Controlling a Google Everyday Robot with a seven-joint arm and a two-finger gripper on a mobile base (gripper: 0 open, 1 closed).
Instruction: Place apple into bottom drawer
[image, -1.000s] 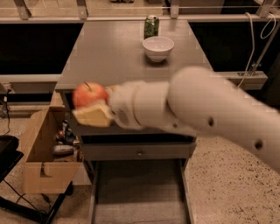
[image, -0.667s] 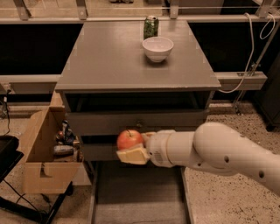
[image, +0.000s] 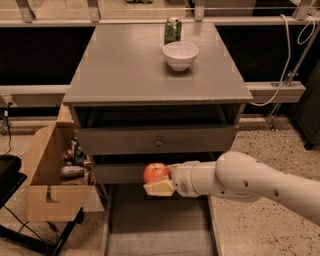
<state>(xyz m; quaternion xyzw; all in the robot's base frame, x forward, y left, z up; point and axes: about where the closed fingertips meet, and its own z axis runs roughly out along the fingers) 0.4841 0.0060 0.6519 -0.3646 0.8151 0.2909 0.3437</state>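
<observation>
Cabinet top (image: 125, 70): bowl (image: 180, 54), can (image: 172, 31) | cardboard box (image: 47, 165) alongside | gripper (image: 160, 181) jaws clamp apple (image: 155, 172) over bottom drawer (image: 155, 225)

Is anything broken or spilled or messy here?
Nothing looks broken or spilled. The bowl and can stand upright on the cabinet top. The gripper holds the apple above the pulled-out bottom drawer. Only the cardboard box on the floor looks jumbled inside.

Hand (image: 160, 180) holding apple (image: 155, 171) above bottom drawer (image: 155, 227), bowl (image: 180, 54) on cabinet (image: 120, 65), can (image: 172, 31) behind bowl, box (image: 47, 200) left of cabinet
</observation>
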